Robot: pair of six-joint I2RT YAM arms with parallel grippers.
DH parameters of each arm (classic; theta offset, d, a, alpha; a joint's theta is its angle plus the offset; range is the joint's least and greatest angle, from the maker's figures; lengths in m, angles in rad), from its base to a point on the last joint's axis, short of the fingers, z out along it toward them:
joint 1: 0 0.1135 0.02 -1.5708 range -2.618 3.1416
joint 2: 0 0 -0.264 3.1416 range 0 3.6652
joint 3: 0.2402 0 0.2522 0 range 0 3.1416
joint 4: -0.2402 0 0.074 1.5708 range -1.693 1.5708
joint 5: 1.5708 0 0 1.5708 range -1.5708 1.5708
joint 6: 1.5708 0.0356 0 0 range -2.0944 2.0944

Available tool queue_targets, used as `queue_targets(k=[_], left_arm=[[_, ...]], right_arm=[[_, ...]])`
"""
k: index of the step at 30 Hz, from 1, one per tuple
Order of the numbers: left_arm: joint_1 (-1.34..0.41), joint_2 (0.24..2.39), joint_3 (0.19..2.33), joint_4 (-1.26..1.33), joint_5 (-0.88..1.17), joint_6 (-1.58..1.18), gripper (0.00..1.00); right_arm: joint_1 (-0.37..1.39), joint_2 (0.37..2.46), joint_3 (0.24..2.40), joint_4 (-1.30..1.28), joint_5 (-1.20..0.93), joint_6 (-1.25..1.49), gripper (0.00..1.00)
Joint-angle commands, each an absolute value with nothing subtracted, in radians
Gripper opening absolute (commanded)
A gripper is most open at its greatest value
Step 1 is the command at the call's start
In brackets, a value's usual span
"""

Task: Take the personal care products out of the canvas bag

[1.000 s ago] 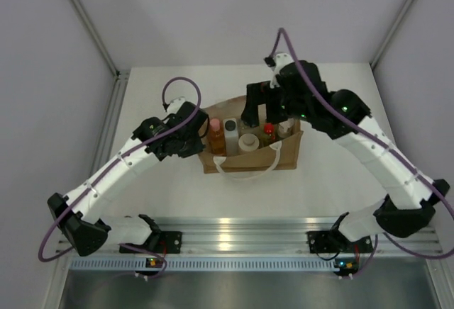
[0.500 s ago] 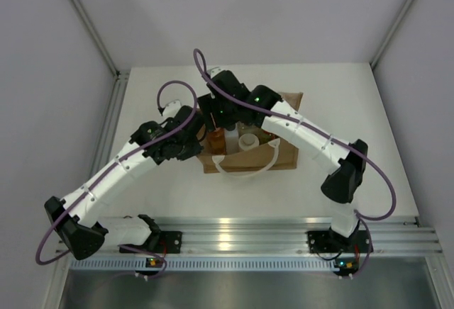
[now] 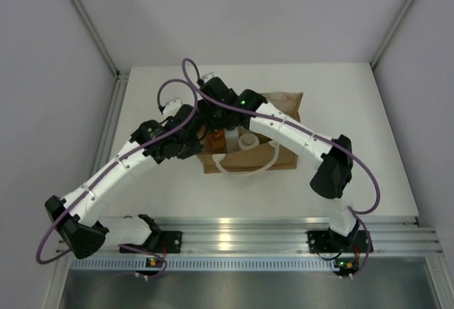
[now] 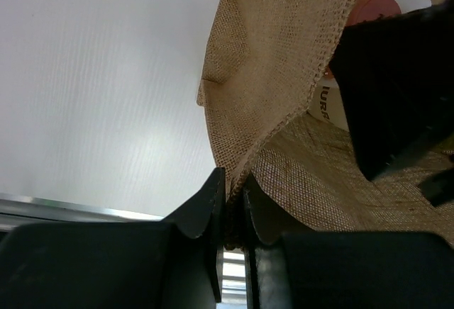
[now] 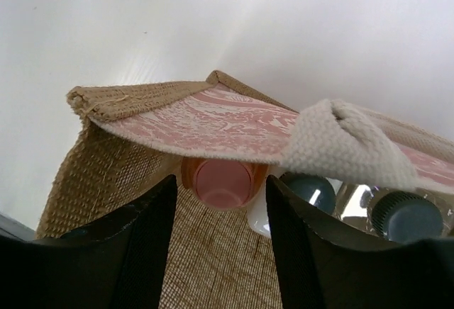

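Left gripper is pinched tight on the canvas bag rim at its left end. Right gripper is half open, fingers framing the pink-capped orange bottle inside the bag, no contact visible. Bag sits mid-table. Bottle label shows cut-off letters, unreadable.

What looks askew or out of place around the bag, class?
The canvas bag has its rim pinched between the left fingers, so that end is creased and folded askew. Nothing looks spilled or damaged.
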State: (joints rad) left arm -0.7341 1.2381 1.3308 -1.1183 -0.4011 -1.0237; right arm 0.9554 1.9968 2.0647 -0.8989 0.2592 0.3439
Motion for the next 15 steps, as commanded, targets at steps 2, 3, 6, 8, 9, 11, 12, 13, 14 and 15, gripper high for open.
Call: queue_targets(k=[2,3,6,8,9,11,12,13,14,15], left_arm=[[-0.735,1.249,1.374,-1.149,-0.43,-1.002,0.0],[-0.735,1.252,1.381,-1.147,-0.43,-0.999,0.0],[-0.735,1.264,1.399,-1.149,-0.425,-0.982,0.0],[-0.735,1.269,1.405,-1.149,-0.422,-0.974,0.0],[-0.735,1.269,1.405,-1.149,-0.422,-0.97,0.0],[-0.735,1.266,1.404,-1.149,-0.425,-0.968,0.0],[-0.735,1.266,1.404,-1.149,-0.425,-0.965,0.0],[-0.735,1.264,1.404,-1.149,-0.426,-0.963,0.0],[-0.735,1.262,1.404,-1.149,-0.428,-0.963,0.0],[-0.735,1.262,1.405,-1.149,-0.429,-0.962,0.0]], right_arm=[[0.976,2.022,2.1,-0.79,0.279,0.347,0.5],[0.976,2.023,2.094,-0.782,0.281,0.348,0.47],[0.976,2.034,2.1,-0.776,0.291,0.354,0.43],[0.976,2.033,2.095,-0.776,0.295,0.359,0.42],[0.977,2.033,2.088,-0.773,0.296,0.359,0.41],[0.977,2.037,2.083,-0.772,0.301,0.359,0.38],[0.974,2.036,2.076,-0.773,0.301,0.364,0.38],[0.976,2.036,2.069,-0.773,0.298,0.365,0.39],[0.976,2.031,2.063,-0.773,0.298,0.368,0.39],[0.977,2.029,2.05,-0.772,0.298,0.374,0.41]])
